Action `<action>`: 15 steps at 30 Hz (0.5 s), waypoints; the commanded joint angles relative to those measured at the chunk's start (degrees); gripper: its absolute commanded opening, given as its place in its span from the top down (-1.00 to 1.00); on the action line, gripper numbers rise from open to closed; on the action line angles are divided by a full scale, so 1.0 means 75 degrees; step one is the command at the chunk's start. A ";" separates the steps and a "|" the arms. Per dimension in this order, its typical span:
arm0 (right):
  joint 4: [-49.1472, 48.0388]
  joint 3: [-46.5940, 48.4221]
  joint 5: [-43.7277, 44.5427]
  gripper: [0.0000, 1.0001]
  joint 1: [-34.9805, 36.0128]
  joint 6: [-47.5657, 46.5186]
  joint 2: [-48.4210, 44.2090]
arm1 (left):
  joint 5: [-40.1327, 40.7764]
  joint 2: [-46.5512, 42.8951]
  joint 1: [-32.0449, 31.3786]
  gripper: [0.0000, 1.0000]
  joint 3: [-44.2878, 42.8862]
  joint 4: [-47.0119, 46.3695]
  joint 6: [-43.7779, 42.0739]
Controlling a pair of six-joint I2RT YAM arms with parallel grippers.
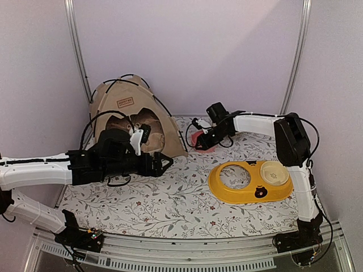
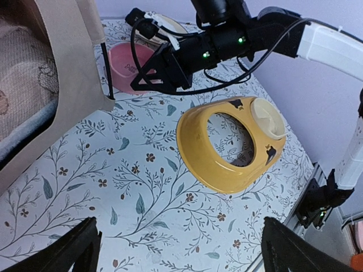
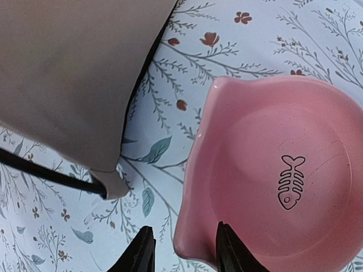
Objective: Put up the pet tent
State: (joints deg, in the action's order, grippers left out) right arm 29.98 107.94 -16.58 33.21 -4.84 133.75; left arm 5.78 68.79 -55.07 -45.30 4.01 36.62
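Worktop (image 1: 170, 209): pet tent (image 1: 116, 93) stands back-left with poles arched and pillow (image 2: 22, 68) inside. It looks erected, so I read this step as moving the dish clear. Yellow feeder stand (image 1: 235, 191) is front-right. Pink bowl (image 3: 272, 170) sits just beside the tent corner (image 3: 110, 184). Right tool (image 3: 184, 228): fingers apart, straddling the bowl rim, not clamped. Left tool (image 2: 178, 221): wide apart, holding nothing. Seat deeper on the rim, close, then lift straight up; the black pole (image 3: 51, 173) end is close, a snag risk.

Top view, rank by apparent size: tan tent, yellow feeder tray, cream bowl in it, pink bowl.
1. Tan fabric pet tent
2. Yellow feeder tray
3. Cream bowl, pink bowl: unranked; right gripper hides most of the pink one.
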 commanded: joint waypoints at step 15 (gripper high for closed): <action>-0.0371 -0.0788 0.1189 0.59 0.0388 0.0269 -0.0276 | 0.0155 -0.0131 0.0088 -0.99 0.0167 -0.0307 -0.0018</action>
State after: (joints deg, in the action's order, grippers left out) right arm 28.42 103.13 -9.74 35.64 -3.77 130.72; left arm 6.33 68.69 -55.07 -44.71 2.90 36.69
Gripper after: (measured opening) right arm 0.223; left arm 0.995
